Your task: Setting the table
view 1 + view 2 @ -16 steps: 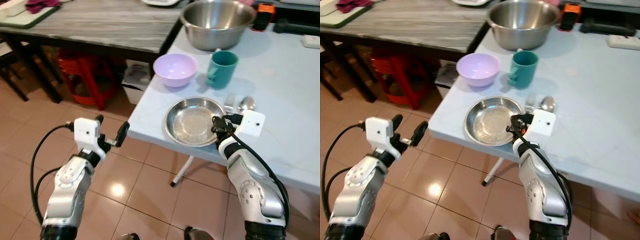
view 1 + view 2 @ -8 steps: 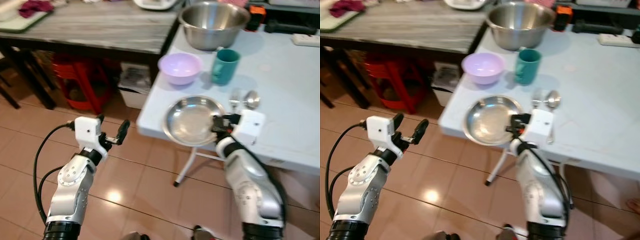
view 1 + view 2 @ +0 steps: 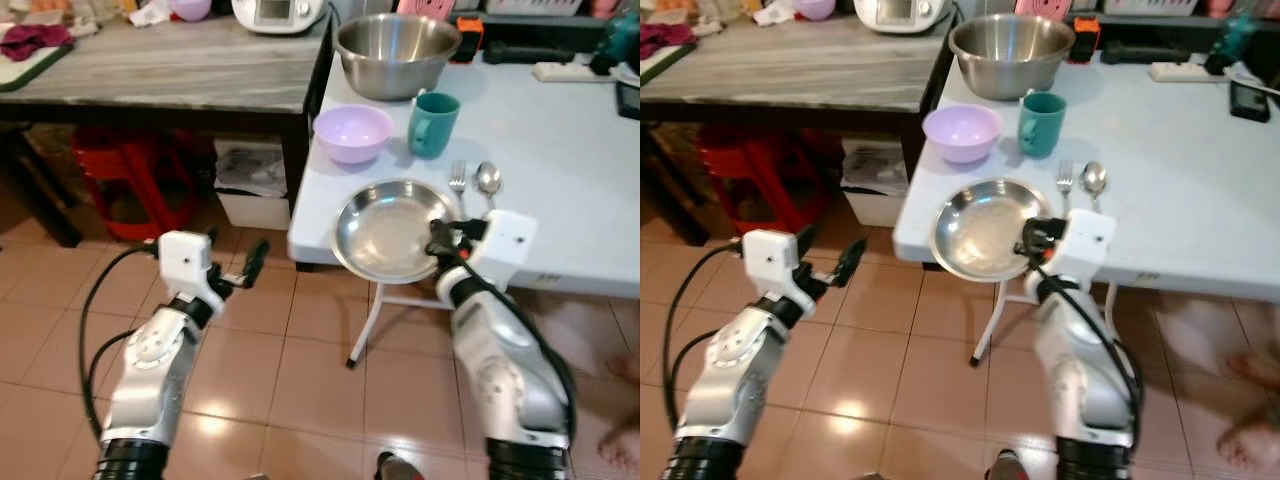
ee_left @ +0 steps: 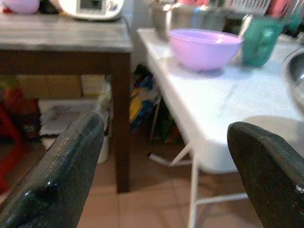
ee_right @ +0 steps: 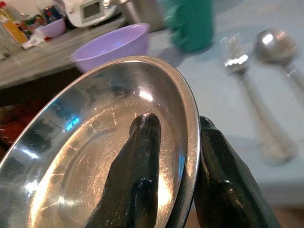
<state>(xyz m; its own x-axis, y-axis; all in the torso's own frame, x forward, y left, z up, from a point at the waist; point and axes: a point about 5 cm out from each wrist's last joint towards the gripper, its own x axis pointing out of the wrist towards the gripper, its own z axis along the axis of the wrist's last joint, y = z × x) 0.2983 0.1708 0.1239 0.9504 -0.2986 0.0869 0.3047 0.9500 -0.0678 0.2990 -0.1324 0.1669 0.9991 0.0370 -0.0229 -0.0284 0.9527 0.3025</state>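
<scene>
My right gripper [image 3: 436, 242] is shut on the right rim of a round steel plate [image 3: 388, 230], held over the front left corner of the white table [image 3: 560, 170]. One black finger [image 5: 135, 180] lies inside the plate [image 5: 95, 156], the other under its rim. A steel fork [image 3: 457, 178] and spoon [image 3: 487, 180] lie side by side on the table just beyond the plate. A lilac bowl [image 3: 352, 132] and a teal mug [image 3: 434, 123] stand farther back. My left gripper [image 3: 240, 272] is open over the floor, left of the table.
A big steel mixing bowl [image 3: 396, 52] stands at the table's far edge. A grey wooden table [image 3: 160, 70] adjoins on the left, with a red stool [image 3: 140, 170] and boxes beneath it. The floor is tan tile. A person's bare foot [image 3: 1250, 440] is at the lower right.
The camera has pulled back and the whole scene has shifted. The plate, pinched by my right gripper, has come toward the table's front edge, near the corner. The left gripper stays open.
</scene>
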